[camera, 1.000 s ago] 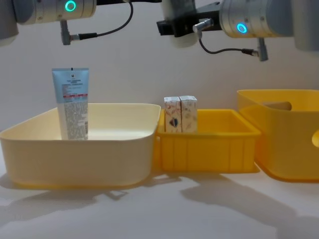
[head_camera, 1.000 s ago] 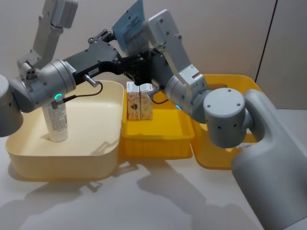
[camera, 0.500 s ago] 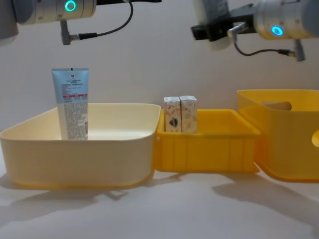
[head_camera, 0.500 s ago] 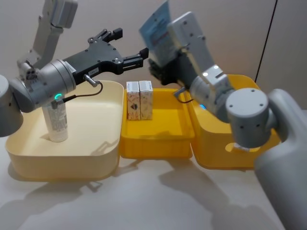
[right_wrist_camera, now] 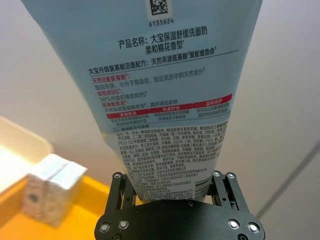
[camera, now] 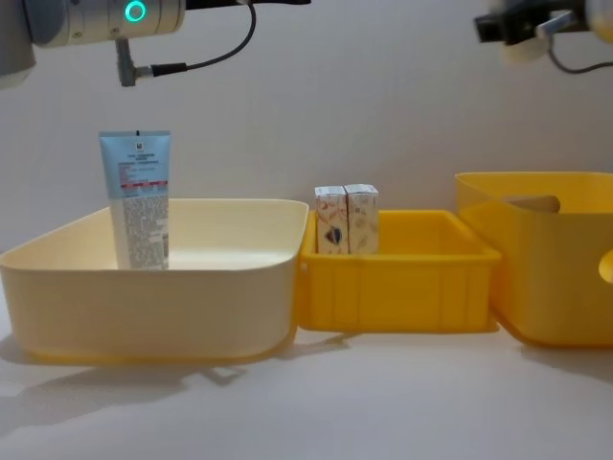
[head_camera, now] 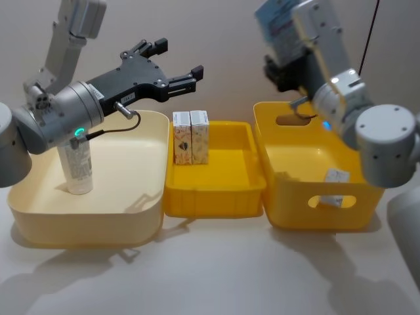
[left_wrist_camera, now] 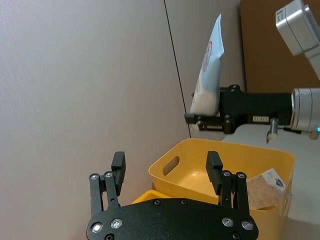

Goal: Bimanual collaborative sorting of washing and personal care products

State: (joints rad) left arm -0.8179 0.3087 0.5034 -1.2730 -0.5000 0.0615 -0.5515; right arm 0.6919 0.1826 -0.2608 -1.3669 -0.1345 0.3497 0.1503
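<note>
My right gripper [head_camera: 281, 62] is shut on the lower end of a light-blue tube [head_camera: 277, 21], held upright high above the back of the deep yellow bin [head_camera: 298, 216]. The right wrist view shows the tube's [right_wrist_camera: 170, 100] printed label between the fingers of that gripper [right_wrist_camera: 172, 192]. My left gripper [head_camera: 177, 65] hangs open and holds nothing, above the far edge of the cream bin [head_camera: 85, 223]. A second tube [head_camera: 79, 164] stands upright in that bin. Two cream cartons [head_camera: 190, 138] stand side by side in the yellow tray [head_camera: 213, 197]. Another carton [head_camera: 336, 178] lies in the deep bin.
The three containers stand in a row, touching: cream bin [camera: 144, 297] on the left, shallow yellow tray [camera: 397, 287] in the middle, deep yellow bin [camera: 556, 278] on the right. In front of them is bare tabletop [head_camera: 210, 275]. A wall stands close behind.
My right arm has carried the tube to the right, from beside the left gripper above the tray to above the deep yellow bin. The left gripper has stayed in place, open.
</note>
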